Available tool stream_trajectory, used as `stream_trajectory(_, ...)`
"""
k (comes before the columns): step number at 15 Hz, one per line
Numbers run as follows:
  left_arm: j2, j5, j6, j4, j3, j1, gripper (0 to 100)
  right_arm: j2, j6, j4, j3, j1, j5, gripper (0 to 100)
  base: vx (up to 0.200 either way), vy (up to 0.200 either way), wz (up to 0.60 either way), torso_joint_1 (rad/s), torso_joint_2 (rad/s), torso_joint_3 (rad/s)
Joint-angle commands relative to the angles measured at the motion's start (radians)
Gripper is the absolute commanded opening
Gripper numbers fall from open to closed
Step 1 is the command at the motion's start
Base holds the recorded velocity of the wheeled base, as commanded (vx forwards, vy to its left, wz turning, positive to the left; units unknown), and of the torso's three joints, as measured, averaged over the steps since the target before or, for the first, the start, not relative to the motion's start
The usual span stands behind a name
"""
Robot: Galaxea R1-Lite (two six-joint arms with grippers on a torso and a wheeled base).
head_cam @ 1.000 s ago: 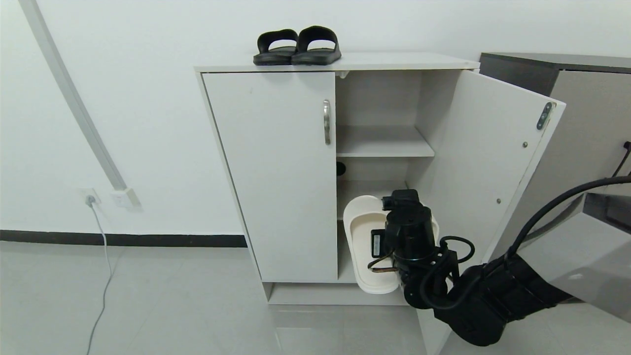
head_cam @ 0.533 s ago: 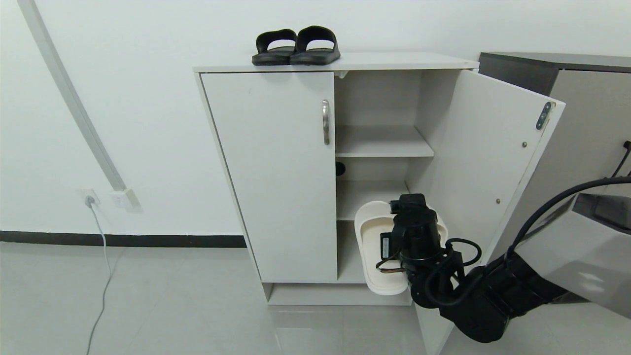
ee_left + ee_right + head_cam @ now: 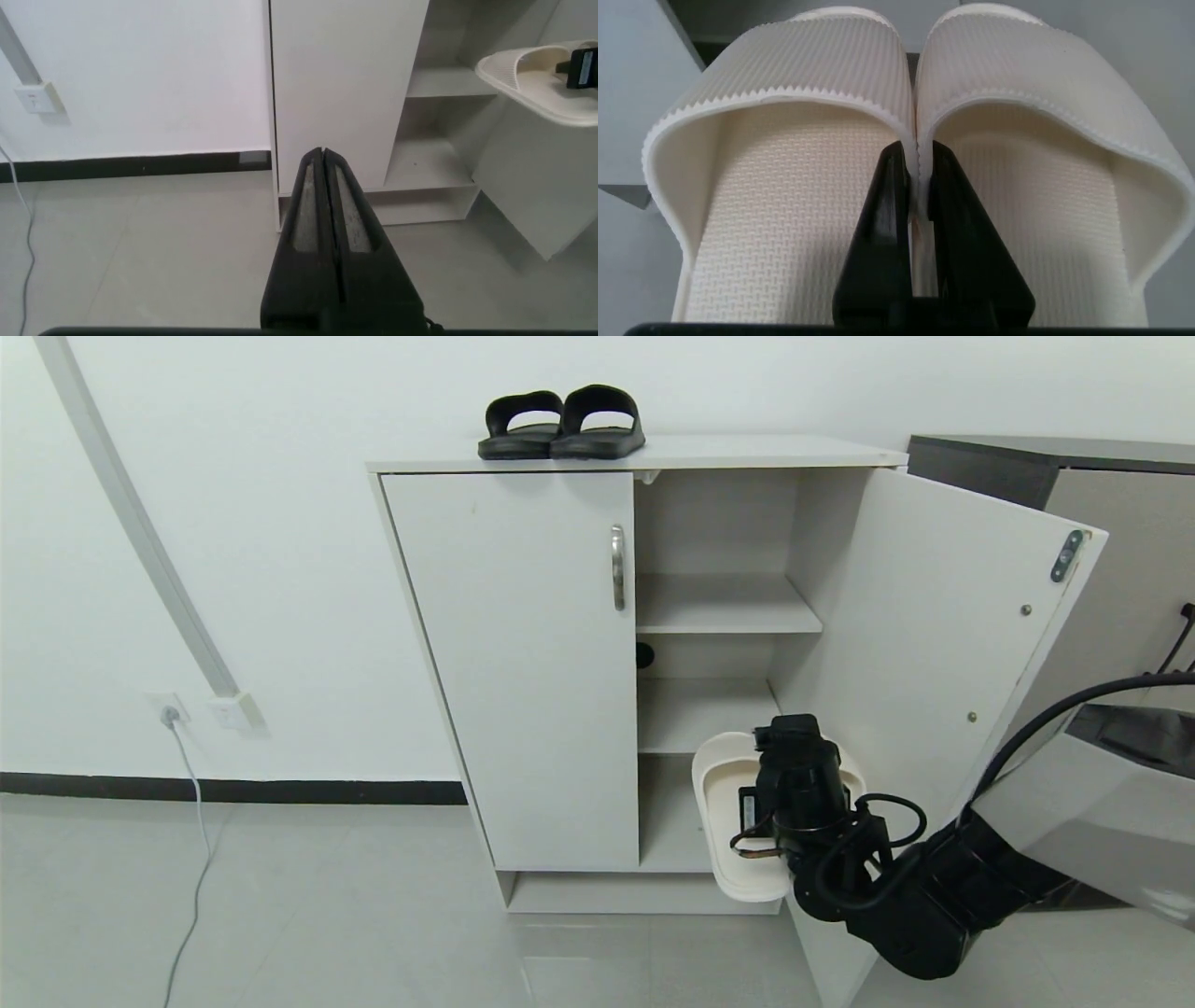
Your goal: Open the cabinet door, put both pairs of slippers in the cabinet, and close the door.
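From the head, the cabinet has its left door shut and its right door swung open, the black slippers sit side by side on its top, and the white slippers hang at the mouth of the lowest compartment, just beside the open door. From the left wrist, the left gripper is pressed closed and empty above the floor. From the right wrist, the right gripper pinches the white slippers' two touching inner edges together.
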Motion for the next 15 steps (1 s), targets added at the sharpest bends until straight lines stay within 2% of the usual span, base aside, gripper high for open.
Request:
stream_trajectory(1, 0.002, 0.0, 0.0, 0.0, 0.0, 0.001, 0, 0.0, 0.0, 0.008, 0.009, -0.004, 0.001, 0, 0.0, 0.0, 0.0, 0.0, 0.0, 0.0)
stream_trajectory(6, 0.002, 0.0, 0.0, 0.0, 0.0, 0.001, 0, -0.009, 0.002, 0.003, 0.009, 0.014, 0.007, 0, 0.0, 0.0, 0.0, 0.0, 0.0, 0.0)
stream_trajectory(10, 0.002, 0.0, 0.001, 0.0, 0.0, 0.001, 0, -0.011, 0.008, 0.002, -0.008, 0.072, 0.112, 0, 0.0, 0.0, 0.0, 0.0, 0.0, 0.0)
stream_trajectory(13, 0.002, 0.0, 0.001, 0.0, 0.001, 0.001, 0, 0.077, 0.009, -0.025, -0.09, 0.059, 0.118, 0, 0.0, 0.0, 0.0, 0.0, 0.0, 0.0)
stream_trajectory(15, 0.002, 0.0, 0.003, 0.0, 0.0, 0.001, 0, 0.103, 0.009, -0.051, -0.094, 0.04, 0.119, 0, 0.0, 0.0, 0.0, 0.0, 0.0, 0.0)
